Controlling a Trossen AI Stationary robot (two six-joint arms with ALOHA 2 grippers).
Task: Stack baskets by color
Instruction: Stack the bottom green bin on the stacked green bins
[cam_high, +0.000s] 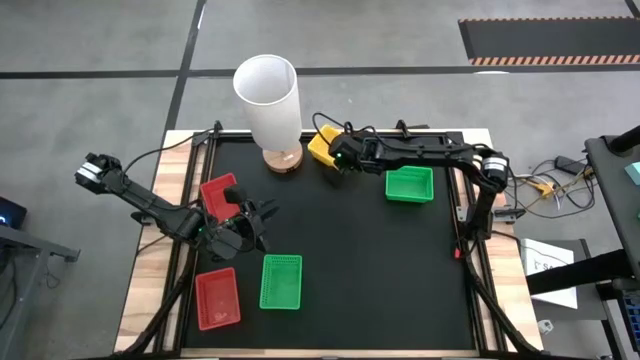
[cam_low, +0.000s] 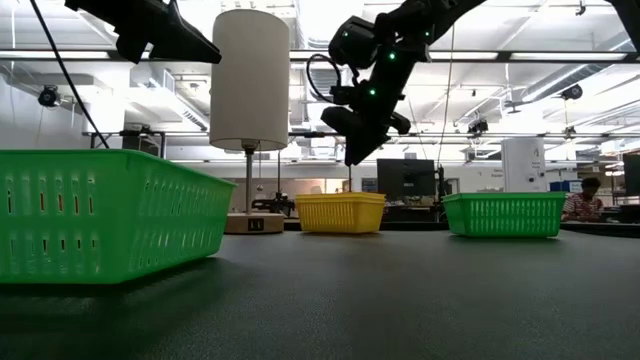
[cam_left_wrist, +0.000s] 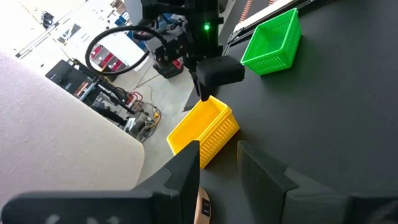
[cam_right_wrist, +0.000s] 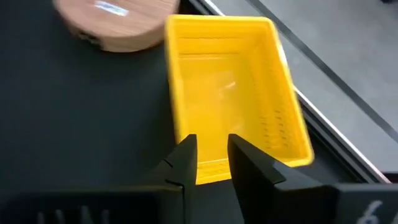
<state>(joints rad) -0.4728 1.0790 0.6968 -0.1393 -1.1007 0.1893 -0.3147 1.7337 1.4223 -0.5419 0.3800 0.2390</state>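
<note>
A yellow basket (cam_high: 320, 147) (cam_right_wrist: 230, 93) rests on its bottom on the black mat at the far middle, next to the white cylinder's wooden base (cam_right_wrist: 115, 25). My right gripper (cam_right_wrist: 211, 158) (cam_low: 352, 155) hangs open just above the basket's near rim, clear of it. My left gripper (cam_high: 255, 215) (cam_left_wrist: 217, 168) is raised over the mat's left part, open, with nothing between its fingers, pointing toward the yellow basket (cam_left_wrist: 202, 130). One red basket (cam_high: 218, 190) lies beside the left arm, and another (cam_high: 217, 298) lies at the near left. One green basket (cam_high: 281, 281) sits near the front, another (cam_high: 410, 185) at the far right.
A tall white cylinder (cam_high: 268, 95) (cam_low: 250, 80) on a round wooden base stands at the far middle, close to the left of the yellow basket. Metal rails edge the mat. The mat's middle and near right part hold no objects.
</note>
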